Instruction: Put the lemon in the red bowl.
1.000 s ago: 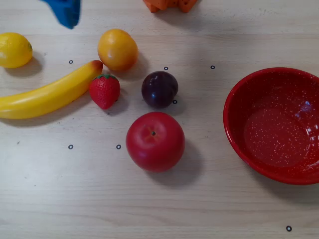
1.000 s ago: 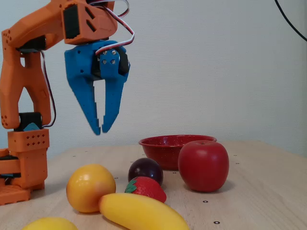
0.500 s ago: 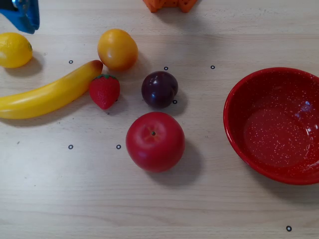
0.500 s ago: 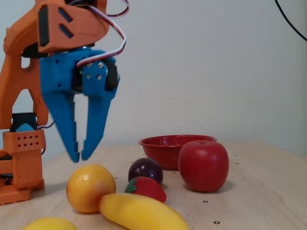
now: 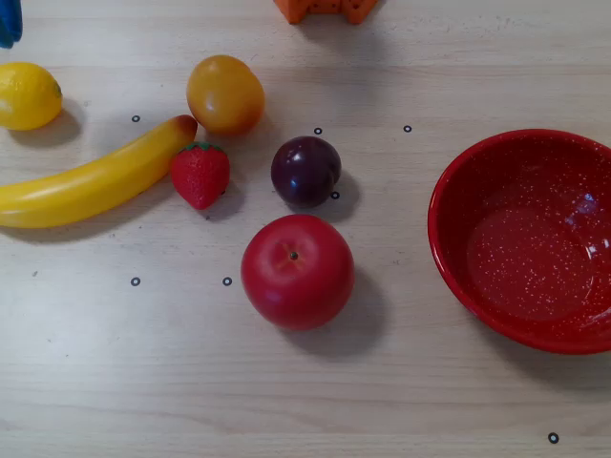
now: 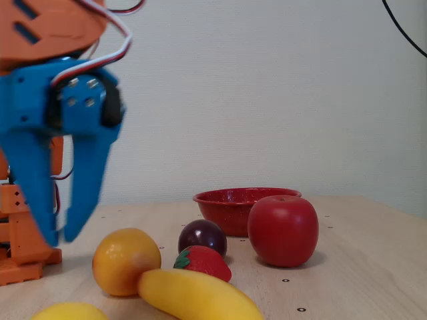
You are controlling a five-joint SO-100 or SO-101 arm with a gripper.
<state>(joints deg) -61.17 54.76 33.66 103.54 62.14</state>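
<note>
The lemon point(image 5: 27, 95) lies at the far left of the table in the overhead view, above the banana's end. Only its top shows at the bottom left of the fixed view point(image 6: 70, 311). The red bowl point(image 5: 449, 205) with white speckles sits empty at the right edge; in the fixed view it stands at the back point(image 6: 227, 200), partly behind the apple. My blue gripper point(image 6: 60, 239) hangs above the table at the left, over the lemon's side. Its fingertips are almost together and hold nothing. A blue bit of it shows in the overhead view's top left corner point(image 5: 8, 24).
Between lemon and bowl lie a banana point(image 5: 95, 181), an orange-yellow round fruit point(image 5: 225, 93), a strawberry point(image 5: 200, 174), a dark plum point(image 5: 305, 170) and a red apple point(image 5: 297, 271). The arm's orange base point(image 5: 325, 10) stands at the top edge.
</note>
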